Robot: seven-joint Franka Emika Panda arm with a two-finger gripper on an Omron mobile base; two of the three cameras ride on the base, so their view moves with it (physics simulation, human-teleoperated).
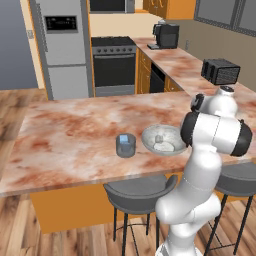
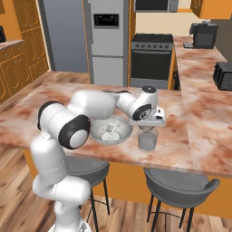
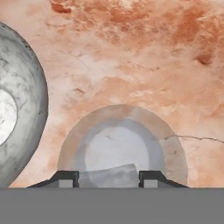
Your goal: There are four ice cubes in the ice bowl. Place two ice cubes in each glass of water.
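Jaws clamped on an ice cube (image 3: 109, 176), directly above a glass of water (image 3: 120, 146).

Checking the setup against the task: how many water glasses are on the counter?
2. One glass stands left of the ice bowl; the other glass stands right of it, directly under the gripper, which holds an ice cube.

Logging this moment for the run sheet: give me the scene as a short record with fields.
gripper: shut on an ice cube, directly above a glass
glass under gripper: beside the ice bowl, on the counter
other glass: on the bowl's far side from the arm
ice bowl: pale ice inside, count unclear
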